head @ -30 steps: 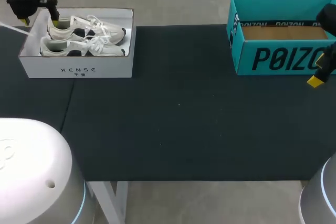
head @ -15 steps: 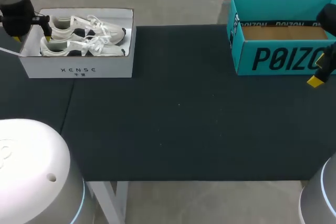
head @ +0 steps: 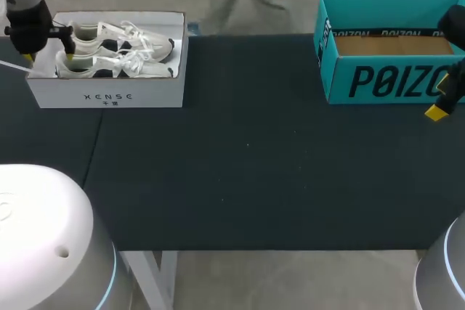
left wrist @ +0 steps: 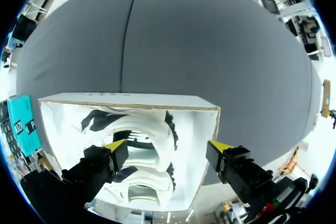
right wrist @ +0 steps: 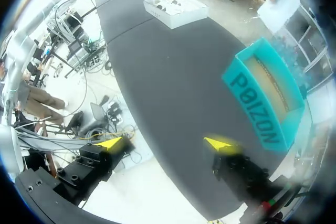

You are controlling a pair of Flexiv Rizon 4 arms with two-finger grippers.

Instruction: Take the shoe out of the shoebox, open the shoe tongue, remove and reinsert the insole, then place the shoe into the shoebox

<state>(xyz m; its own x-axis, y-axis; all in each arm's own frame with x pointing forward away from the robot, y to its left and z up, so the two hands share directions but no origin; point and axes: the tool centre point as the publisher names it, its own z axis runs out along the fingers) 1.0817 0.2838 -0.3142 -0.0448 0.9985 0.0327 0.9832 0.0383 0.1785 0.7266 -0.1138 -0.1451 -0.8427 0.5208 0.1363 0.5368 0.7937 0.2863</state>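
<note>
The table point(head: 247, 179) is covered by a dark, matte mat. A seam point(head: 93, 147) in the mat runs from the seven o'clock edge up towards ten o'clock. Two open-topped boxes stand directly on it, well apart. The white box point(head: 109, 96) sits at ten o'clock, against the far edge. The teal box point(head: 385, 81) sits at two o'clock, also at the far edge.

The table point(head: 247, 179) is covered with a dark, matt cloth. One straight seam point(left wrist: 128, 35) in this cloth runs away ahead of the fingers of the left gripper point(left wrist: 168, 145). Under the table's near edge stands a white leg point(head: 156, 274).
</note>
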